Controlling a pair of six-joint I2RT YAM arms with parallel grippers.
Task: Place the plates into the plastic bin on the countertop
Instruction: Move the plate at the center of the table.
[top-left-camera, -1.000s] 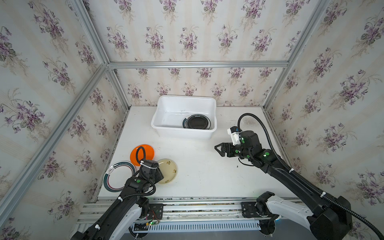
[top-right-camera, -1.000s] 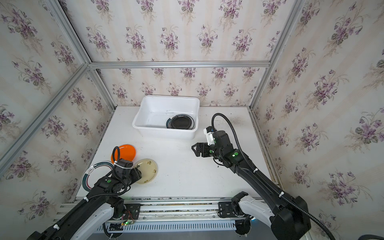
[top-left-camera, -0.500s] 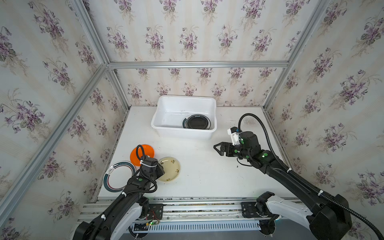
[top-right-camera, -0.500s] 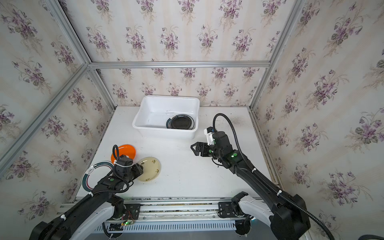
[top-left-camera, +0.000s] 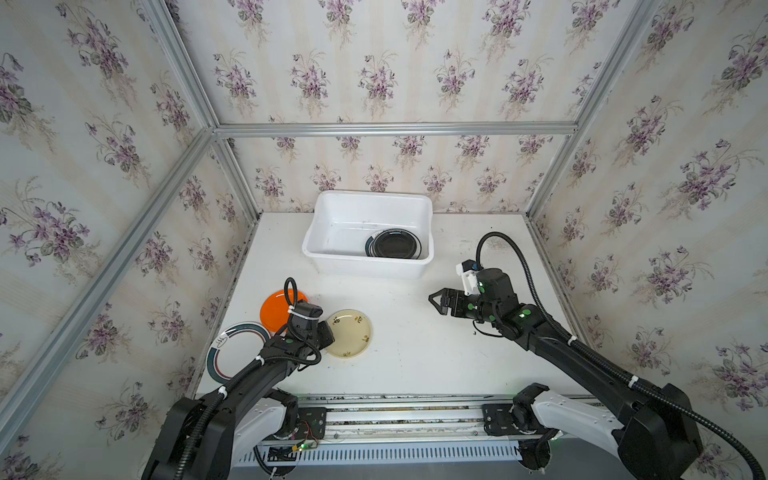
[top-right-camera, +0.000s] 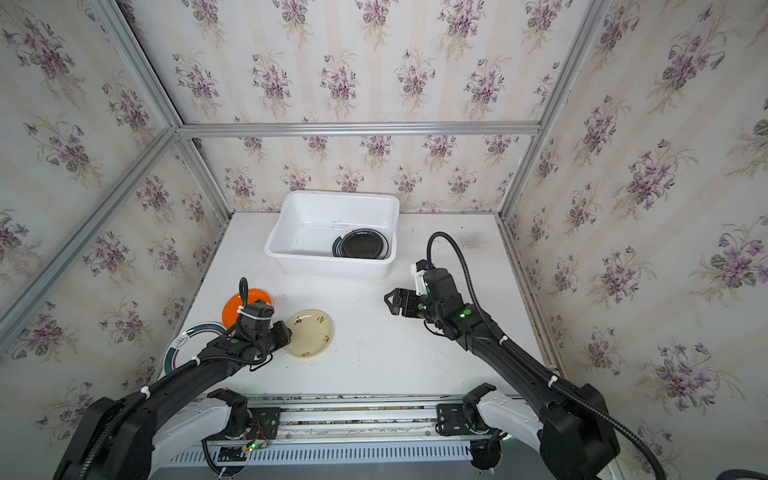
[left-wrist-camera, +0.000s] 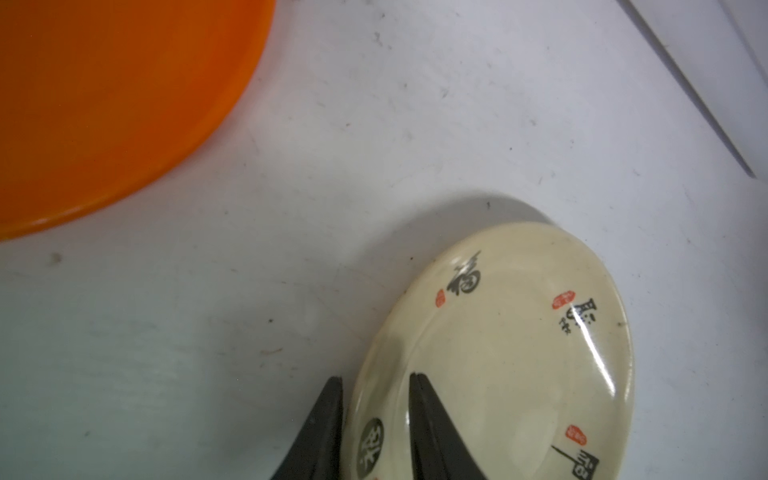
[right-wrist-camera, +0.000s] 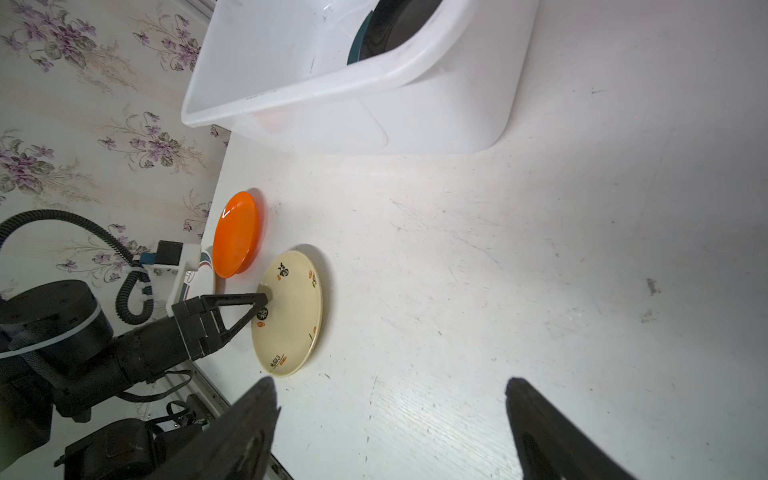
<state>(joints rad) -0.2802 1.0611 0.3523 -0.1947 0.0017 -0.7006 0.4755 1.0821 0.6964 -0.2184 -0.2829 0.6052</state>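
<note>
A cream plate (top-left-camera: 349, 334) (top-right-camera: 309, 334) (left-wrist-camera: 519, 353) with Chinese characters lies on the countertop (top-left-camera: 415, 353), front left. My left gripper (top-left-camera: 330, 336) (left-wrist-camera: 376, 380) (right-wrist-camera: 266, 303) is closing on its near rim, one finger outside and one on the inner face. An orange plate (top-left-camera: 274, 309) (left-wrist-camera: 104, 104) (right-wrist-camera: 237, 235) and a white plate with a teal rim (top-left-camera: 232, 349) (top-right-camera: 183, 345) lie beside it. The plastic bin (top-left-camera: 365, 266) (right-wrist-camera: 374, 116) at the back holds a black plate (top-left-camera: 395, 245) on top of others. My right gripper (top-left-camera: 434, 301) (right-wrist-camera: 390, 380) hovers open and empty at mid-right.
Wallpapered walls with aluminium rails close in the left, back and right sides. A rail with both arm bases (top-left-camera: 395, 415) runs along the front edge. The left arm's cable loop (top-left-camera: 289, 291) rises over the orange plate.
My left gripper has moved onto the cream plate's rim and its jaws are closing around it. The right gripper has drifted slightly lower and stays open.
</note>
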